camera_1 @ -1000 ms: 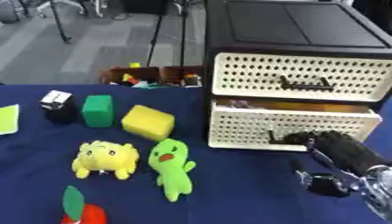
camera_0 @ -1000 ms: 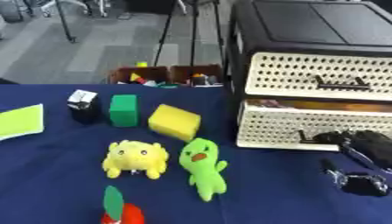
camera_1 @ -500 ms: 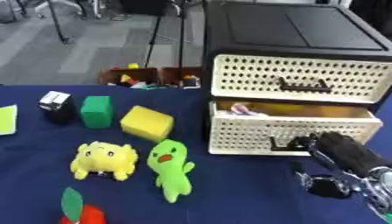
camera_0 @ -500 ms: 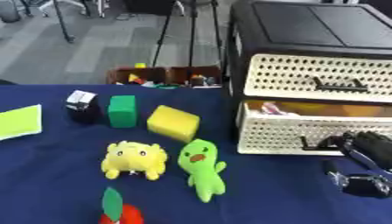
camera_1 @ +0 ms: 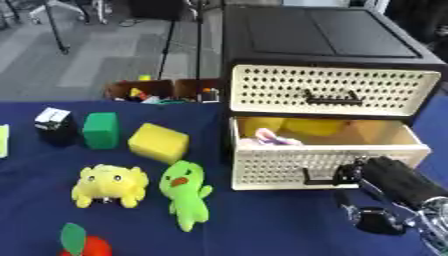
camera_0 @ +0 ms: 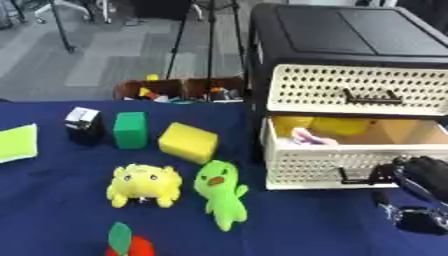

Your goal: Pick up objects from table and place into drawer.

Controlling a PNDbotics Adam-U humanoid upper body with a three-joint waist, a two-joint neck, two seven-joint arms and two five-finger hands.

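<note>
Lower drawer (camera_1: 328, 162) of the black cabinet (camera_1: 324, 35) stands pulled out, front panel cream and perforated. Our right hand (camera_1: 385, 187) is at its dark handle (camera_1: 322, 176), coming in from the lower right; fingers look hooked at the handle, but we cannot tell for sure whether they curl round it or just touch. Inside the drawer, up and left of the hand, we see a yellow item (camera_1: 306, 126) at the back and a pinkish-white item (camera_1: 267, 137) nearer the front left. The upper drawer (camera_1: 332, 90) sits above the hand, closed.

Left of the hand on the blue table (camera_0: 52, 210), the objects to pick up: the green plush bird (camera_0: 220, 192) is nearest, lying just beside the drawer's left corner. Next left is the yellow plush crab (camera_0: 143, 184), close beside the bird. Farther left and up from the hand, the yellow block (camera_0: 188, 141), then the green block (camera_0: 130, 129), then a small black-and-white box (camera_0: 84, 125), in a rough row. A flat yellow-green item (camera_0: 17, 142) lies at the far left edge, farthest from the hand. Low left of the hand, at the bottom edge, we see a red thing with a green leaf (camera_0: 127, 242), partly cut off.

Beyond the table, up and left of the hand, a brown bin (camera_0: 179, 90) with small mixed coloured bits sits on the floor. Our left hand shows in neither view.
</note>
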